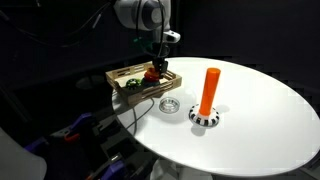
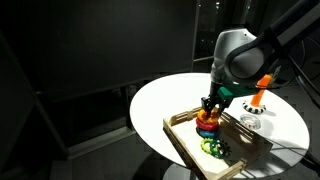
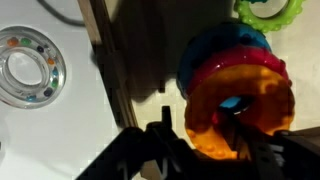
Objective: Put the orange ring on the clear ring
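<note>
Right now gripper [image 3: 203,138] hangs over wooden tray [image 1: 122,73], jaws spread astride orange ring [image 3: 240,105] topping the ring stack; clear ring [image 3: 30,65] sits apart on white table [image 1: 260,130].

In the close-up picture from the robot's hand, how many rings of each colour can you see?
Orange ring: 1
Red ring: 1
Blue ring: 1
Green ring: 1
Clear ring: 1
Total: 5

The ring stack [image 1: 150,73] is set in the tray [image 1: 118,76], the clear ring [image 1: 169,104] laid on the table [image 1: 260,130] between tray and peg [image 1: 208,90].
</note>
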You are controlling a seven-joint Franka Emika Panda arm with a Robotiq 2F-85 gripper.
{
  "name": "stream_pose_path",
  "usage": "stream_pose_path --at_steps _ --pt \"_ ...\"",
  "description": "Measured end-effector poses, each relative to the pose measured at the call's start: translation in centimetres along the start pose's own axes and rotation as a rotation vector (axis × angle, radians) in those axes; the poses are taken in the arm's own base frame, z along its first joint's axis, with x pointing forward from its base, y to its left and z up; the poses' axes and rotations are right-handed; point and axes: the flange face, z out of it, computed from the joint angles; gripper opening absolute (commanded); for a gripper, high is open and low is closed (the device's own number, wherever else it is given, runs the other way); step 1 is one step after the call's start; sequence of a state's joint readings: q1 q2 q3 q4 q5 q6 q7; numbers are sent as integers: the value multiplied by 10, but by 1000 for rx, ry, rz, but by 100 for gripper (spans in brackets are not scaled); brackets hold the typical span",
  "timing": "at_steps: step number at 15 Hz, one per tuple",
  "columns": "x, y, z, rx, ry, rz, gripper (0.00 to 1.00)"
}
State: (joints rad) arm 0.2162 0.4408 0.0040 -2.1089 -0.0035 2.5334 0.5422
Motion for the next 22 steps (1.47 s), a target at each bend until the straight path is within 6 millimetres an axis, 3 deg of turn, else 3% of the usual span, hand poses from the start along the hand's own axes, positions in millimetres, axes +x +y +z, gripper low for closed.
stream_pose_path --at_steps 2,3,11,15,22 --pt "1 -3 -2 3 6 2 9" --pt "2 -4 -4 4 10 2 7" --pt "11 -3 -23 18 44 24 8" --pt "16 23 -31 -7 42 88 8" --pt "4 98 -49 -95 32 265 8"
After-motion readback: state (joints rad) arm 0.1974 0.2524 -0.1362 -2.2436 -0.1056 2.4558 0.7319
